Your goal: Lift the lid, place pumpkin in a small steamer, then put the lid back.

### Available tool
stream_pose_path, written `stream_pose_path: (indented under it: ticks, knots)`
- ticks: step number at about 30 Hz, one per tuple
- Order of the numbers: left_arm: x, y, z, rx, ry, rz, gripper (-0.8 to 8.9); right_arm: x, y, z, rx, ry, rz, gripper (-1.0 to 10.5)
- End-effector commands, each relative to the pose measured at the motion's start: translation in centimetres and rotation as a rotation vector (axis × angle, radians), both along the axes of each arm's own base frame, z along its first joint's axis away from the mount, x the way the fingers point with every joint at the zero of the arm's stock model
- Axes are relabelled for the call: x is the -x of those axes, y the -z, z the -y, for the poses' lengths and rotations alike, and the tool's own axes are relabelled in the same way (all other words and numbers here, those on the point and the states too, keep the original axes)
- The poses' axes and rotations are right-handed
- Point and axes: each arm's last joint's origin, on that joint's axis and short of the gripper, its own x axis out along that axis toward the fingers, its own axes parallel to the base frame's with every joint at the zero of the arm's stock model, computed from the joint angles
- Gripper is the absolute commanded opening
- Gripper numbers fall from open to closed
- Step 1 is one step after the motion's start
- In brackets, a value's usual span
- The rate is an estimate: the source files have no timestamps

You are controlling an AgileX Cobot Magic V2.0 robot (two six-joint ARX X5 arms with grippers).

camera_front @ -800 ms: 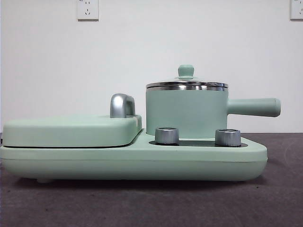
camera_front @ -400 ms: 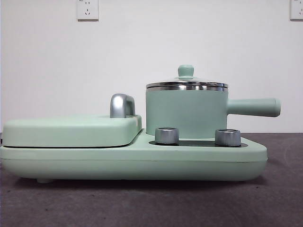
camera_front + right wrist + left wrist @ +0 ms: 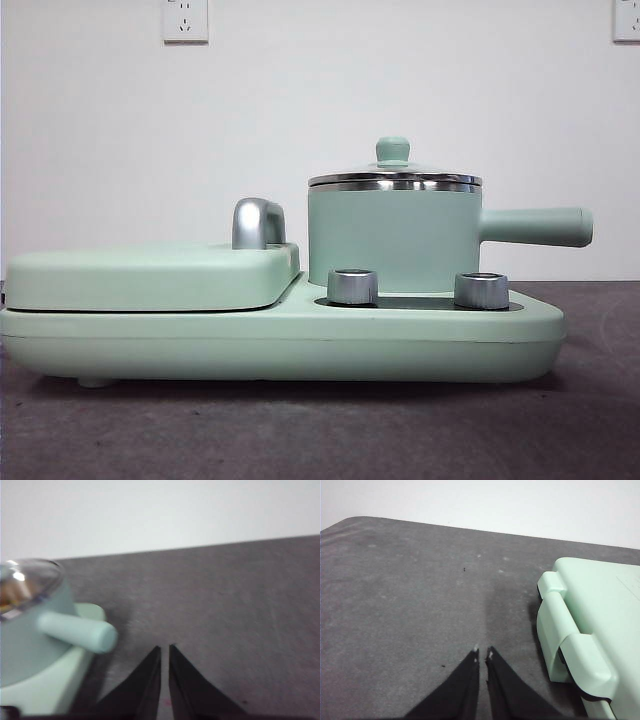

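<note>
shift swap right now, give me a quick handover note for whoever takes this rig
Left end effector: shut, empty, over bare table beside the cover end of the cooker.
Right end effector: shut, empty, over the table near the tip of the steamer handle.
Lid: on the steamer, which sits on the cooker base.
Pumpkin: not visible in any view; something orange-brown shows through the lid glass in the right wrist view, too blurred to identify.
Done: cannot confirm any step.
Left: check the steamer's contents, then proceed.

Lab bench, bare white wall, grey mat
</note>
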Motion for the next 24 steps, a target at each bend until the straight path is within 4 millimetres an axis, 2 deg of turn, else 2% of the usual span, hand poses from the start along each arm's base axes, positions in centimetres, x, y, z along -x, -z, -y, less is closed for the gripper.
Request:
stream_pose_path:
  ticks: [1, 10, 14, 24]
  knots:
    - [-0.1, 0.7, 0.0, -0.013, -0.001, -0.021, 0.28, -0.1, 0.8, 0.2, 0.018, 0.037, 0.009, 0.2]
    - [-0.1, 0.7, 0.0, -0.013, -0.001, -0.021, 0.28, -0.1, 4.6, 0.5, 0.100, 0.071, -0.054, 0.2]
    - [-0.1, 0.7, 0.0, -0.013, -0.001, -0.021, 0.28, 0.0, 4.4, 0.6, 0.147, 0.076, -0.032, 0.2]
    - [-0.1, 0.7, 0.0, -0.013, -0.001, -0.021, 0.28, 0.0, 4.3, 0.7, 0.142, 0.084, -0.017, 0.2]
